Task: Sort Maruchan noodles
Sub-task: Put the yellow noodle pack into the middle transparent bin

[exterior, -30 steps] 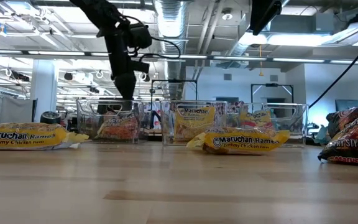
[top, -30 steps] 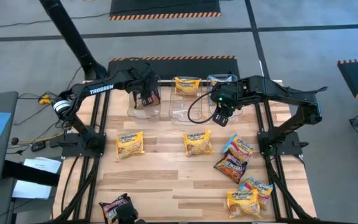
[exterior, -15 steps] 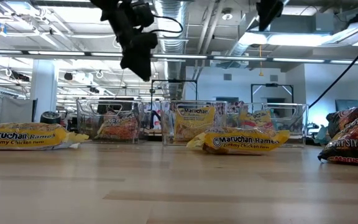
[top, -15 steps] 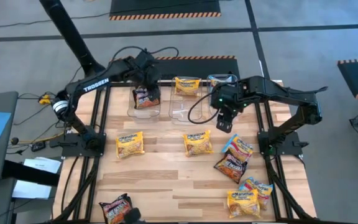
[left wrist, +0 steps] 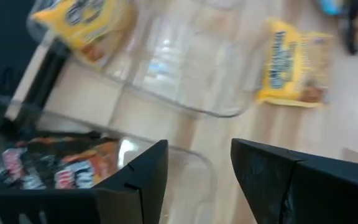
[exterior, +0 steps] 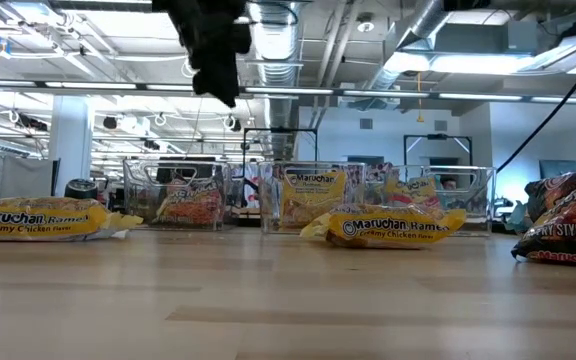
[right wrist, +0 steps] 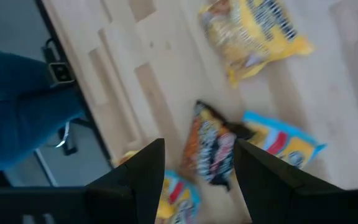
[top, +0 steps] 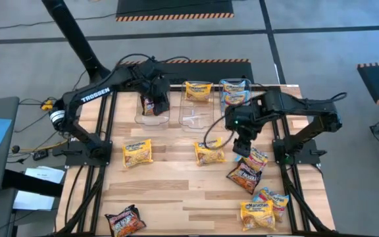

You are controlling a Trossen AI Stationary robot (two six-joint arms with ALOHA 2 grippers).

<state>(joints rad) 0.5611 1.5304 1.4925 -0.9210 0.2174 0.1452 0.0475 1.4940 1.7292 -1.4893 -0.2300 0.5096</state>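
Wooden worktop [top: 176, 191], three clear tubs ranged along its far edge. Left tub [top: 151, 110]: one dark noodle packet [top: 151, 104] inside, directly beneath the left pincer [top: 159, 92], which is held open and empty above it. Middle tub [top: 197, 105]: one yellow packet [top: 197, 90]. Right tub [top: 235, 92]: two blue packets [top: 234, 96]. Right pincer [top: 242, 146]: open, empty, hung between a loose yellow packet [top: 208, 153] and a blue-pink packet [top: 258, 158]. Further packets are scattered over the near worktop.

Empty, spread right hand [right wrist: 194, 165] above yellow [right wrist: 257, 34], dark [right wrist: 211, 150] and blue packets [right wrist: 283, 140]
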